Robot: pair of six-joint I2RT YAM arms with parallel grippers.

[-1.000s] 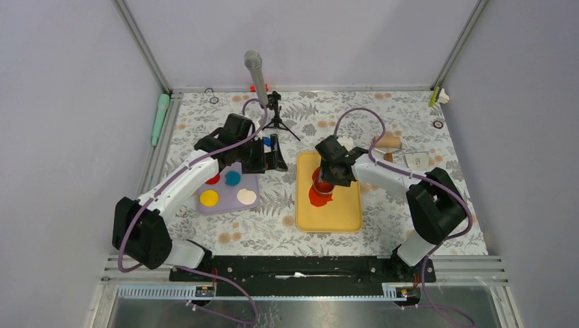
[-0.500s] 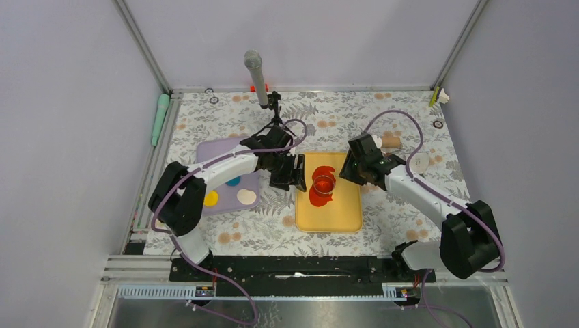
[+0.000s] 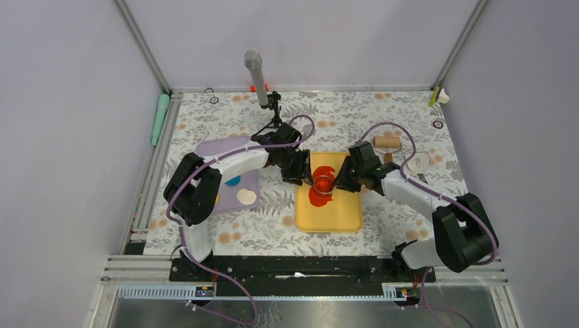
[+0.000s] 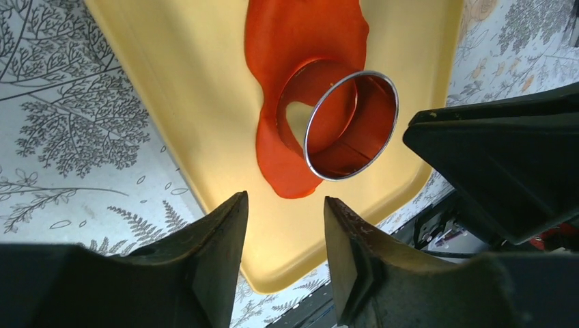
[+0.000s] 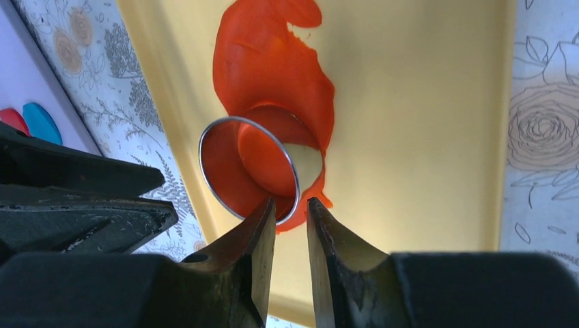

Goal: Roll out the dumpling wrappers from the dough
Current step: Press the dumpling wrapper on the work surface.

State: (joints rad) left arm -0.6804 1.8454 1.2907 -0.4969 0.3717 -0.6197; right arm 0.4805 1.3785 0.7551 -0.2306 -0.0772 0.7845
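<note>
Both arms are crowded in over the yellow tray (image 3: pixel 341 219) in the middle of the table (image 3: pixel 273 232). The dough (image 5: pixel 266 61) lies on that tray as a flat, ragged red sheet, and a metal ring cutter (image 3: pixel 323 182) is standing on it. A little patch of bare tray shows through a hole in the sheet inside the ring.

The left claw (image 4: pixel 285 201) sits just left of the ring and it's released. Its fingers are clearly apart with only yellow tray between them, and they aren't touching the ring.

The right claw (image 5: pixel 290 205) comes in from the other side. Its fingers (image 5: pixel 252 260) are only a narrow slit apart, and the ring's rim sits right at that slit. Honestly can't tell if it's pinching the rim or just lined up with it.

As for dumpling wrappers, one red disc (image 5: pixel 8 117) peeks in at the edge of the right wrist view. It's lying on the purple tray (image 3: pixel 212 147) off to the left, just beside a blue disc (image 3: pixel 233 181). From above, the left arm covers the red one, so you only get the blue, a cream disc (image 3: pixel 246 197) and a sliver of a yellow one there.
</note>
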